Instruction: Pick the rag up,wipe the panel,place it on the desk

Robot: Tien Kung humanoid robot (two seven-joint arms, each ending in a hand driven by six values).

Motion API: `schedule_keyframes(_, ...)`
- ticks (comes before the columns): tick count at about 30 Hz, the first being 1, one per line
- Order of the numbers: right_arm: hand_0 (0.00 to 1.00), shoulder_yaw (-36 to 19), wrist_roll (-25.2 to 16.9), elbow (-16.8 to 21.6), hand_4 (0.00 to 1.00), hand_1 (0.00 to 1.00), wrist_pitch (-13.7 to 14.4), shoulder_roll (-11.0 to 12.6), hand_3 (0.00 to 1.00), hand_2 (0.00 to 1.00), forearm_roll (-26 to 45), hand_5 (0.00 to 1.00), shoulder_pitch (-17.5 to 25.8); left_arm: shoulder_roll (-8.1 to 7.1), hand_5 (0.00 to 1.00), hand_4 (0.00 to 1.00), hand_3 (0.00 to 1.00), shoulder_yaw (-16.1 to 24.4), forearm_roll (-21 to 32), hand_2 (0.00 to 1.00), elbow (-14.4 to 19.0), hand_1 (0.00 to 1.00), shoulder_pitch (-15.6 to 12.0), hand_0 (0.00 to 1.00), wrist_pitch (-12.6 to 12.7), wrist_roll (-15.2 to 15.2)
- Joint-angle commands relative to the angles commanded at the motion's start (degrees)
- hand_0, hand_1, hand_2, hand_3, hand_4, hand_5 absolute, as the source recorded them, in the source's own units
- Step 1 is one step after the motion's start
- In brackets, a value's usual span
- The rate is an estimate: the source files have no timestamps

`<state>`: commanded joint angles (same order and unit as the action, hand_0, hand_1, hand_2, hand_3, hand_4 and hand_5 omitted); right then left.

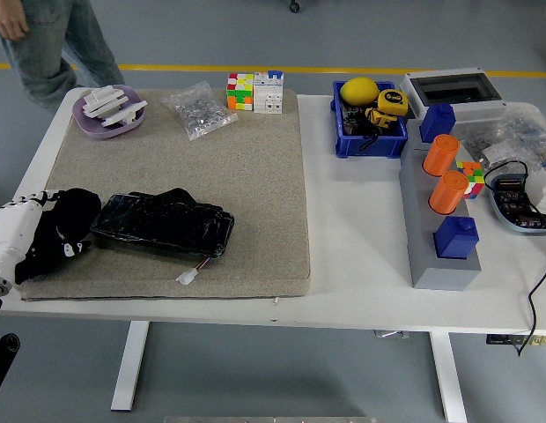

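Showed a white table [361, 220] from above, its left half covered by a tan mat [255, 150], probably laid there to stop things sliding. At the left edge, showed the robot's white left hand [13, 231] against the near end of a black rag [66, 227]. Looked to be opening at the cloth, though with most of the fingers hidden by it. Rag bunched on the mat's left edge, touching the left end of a glossy black panel [163, 223], so set for a short sweep across. Panel laid flat and slightly slanted near the mat's front, within the left arm's reach. Trailed a small white connector [187, 277] on a thin wire from its near edge, likely to snag during a wipe. Person's legs [44, 44] at top left, clear of the table. Right hand out of view. Judged as the start: hand opening, rag on the mat.
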<state>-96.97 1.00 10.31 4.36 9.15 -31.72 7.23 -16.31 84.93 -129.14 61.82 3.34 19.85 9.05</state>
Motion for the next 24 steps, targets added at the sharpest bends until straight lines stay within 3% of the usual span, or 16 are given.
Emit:
schedule_keyframes(3,0.757,-0.37,-0.03,0.0,0.998,0.62,-0.07,-0.11,0.613,0.678,-0.29,0.516,0.01,-0.04,0.387,0.998,0.808,1.11,4.22,0.824,2.0,0.851,-1.09,0.76,-0.99,1.89)
schedule_keyframes(4,0.759,-0.46,-0.03,0.0,0.998,0.62,-0.07,-0.14,0.613,0.678,-0.35,0.516,-0.01,-0.05,0.434,0.998,0.801,1.66,6.33,0.814,2.73,0.844,-1.51,0.759,-1.59,2.79)
schedule_keyframes(10,0.759,-1.11,-0.05,0.0,0.998,0.62,0.01,-0.24,0.613,0.678,-0.63,0.516,-0.11,0.08,0.434,0.998,0.801,4.87,19.55,0.814,5.43,0.844,-2.83,0.759,-3.57,8.5)
schedule_keyframes(11,0.758,-1.22,-0.04,0.0,0.998,0.62,0.04,-0.26,0.613,0.678,-0.71,0.516,-0.11,0.19,0.399,0.929,0.716,5.16,22.06,0.764,5.54,0.795,-2.91,0.736,-3.96,9.6)
schedule_keyframes(12,0.758,-1.35,-0.02,0.0,0.998,0.62,0.1,-0.29,0.613,0.678,-0.79,0.516,-0.11,0.36,0.399,0.929,0.716,5.39,24.3,0.764,5.6,0.795,-2.98,0.736,-4.61,10.74)
schedule_keyframes(16,0.758,-1.88,0.01,0.0,0.998,0.62,0.24,-0.44,0.613,0.678,-1.23,0.516,-0.11,1.35,0.399,0.929,0.716,5.48,33.98,0.764,5.85,0.795,-2.94,0.736,-6.77,14.47)
schedule_keyframes(17,0.756,-1.92,0.02,0.0,0.998,0.62,0.26,-0.46,0.613,0.678,-1.28,0.516,-0.11,1.7,0.373,0.859,0.622,5.53,36.59,0.735,6.05,0.768,-2.88,0.704,-7.08,15.13)
schedule_keyframes(20,0.756,-1.5,0.12,0.0,0.998,0.62,0.4,-0.44,0.613,0.678,-1.18,0.516,-0.02,3.05,0.373,0.859,0.622,5.65,43.77,0.735,6.62,0.768,-2.54,0.704,-8.8,16.83)
schedule_keyframes(24,0.758,-1.25,0.19,0.0,0.998,0.619,0.53,-0.37,0.613,0.677,-0.97,0.516,0.17,4.34,0.37,0.852,0.599,5.72,46.16,0.71,6.98,0.757,-2.47,0.688,-10.05,19.33)
